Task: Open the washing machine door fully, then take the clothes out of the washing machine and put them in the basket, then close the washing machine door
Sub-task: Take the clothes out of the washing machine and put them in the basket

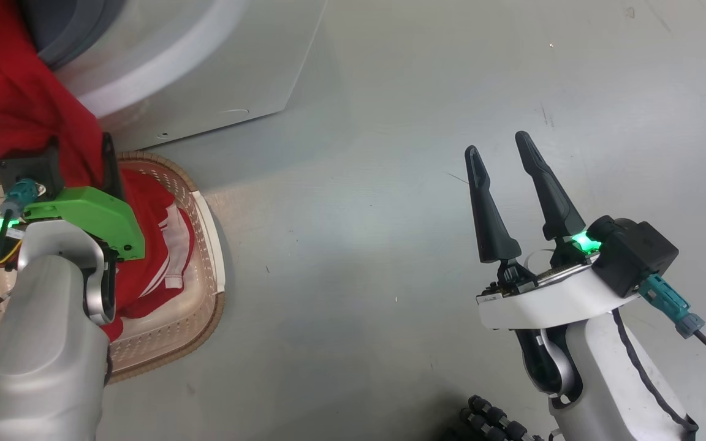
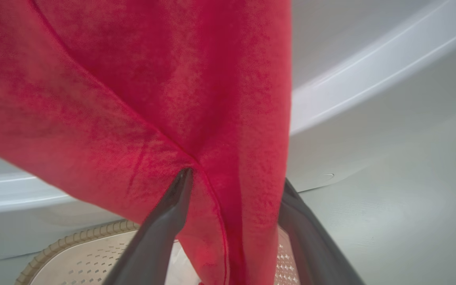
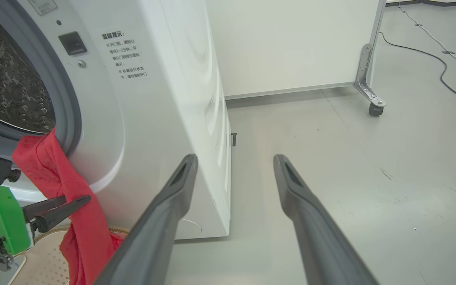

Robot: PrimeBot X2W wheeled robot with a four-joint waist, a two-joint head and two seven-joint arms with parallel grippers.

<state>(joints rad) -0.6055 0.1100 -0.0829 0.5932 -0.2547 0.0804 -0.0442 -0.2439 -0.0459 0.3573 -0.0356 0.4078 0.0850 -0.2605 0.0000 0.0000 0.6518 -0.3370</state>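
Note:
A red garment [image 1: 3, 92] hangs out of the washing machine's [image 1: 206, 73] grey-gasketed port [image 3: 67, 118] and runs down into the cream basket [image 1: 213, 245], where more red clothes with white stripes [image 1: 166, 239] lie. My left gripper [image 2: 236, 178] stands open just above the basket, its two fingers either side of the hanging cloth without pinching it. It also shows from the side as the left gripper [image 3: 73, 204]. My right gripper [image 1: 497, 144] is open and empty over bare floor, well right of the machine. The steel drum [image 3: 6, 79] is visible through the port. The washing machine door is out of view.
The basket [image 3: 50, 261] sits on the floor right against the machine's front. A white partition panel [image 3: 291, 47] on a caster [image 3: 375, 109] stands behind, with a black cable [image 3: 441, 67] across the floor. Grey floor [image 1: 390, 184] spreads to the right.

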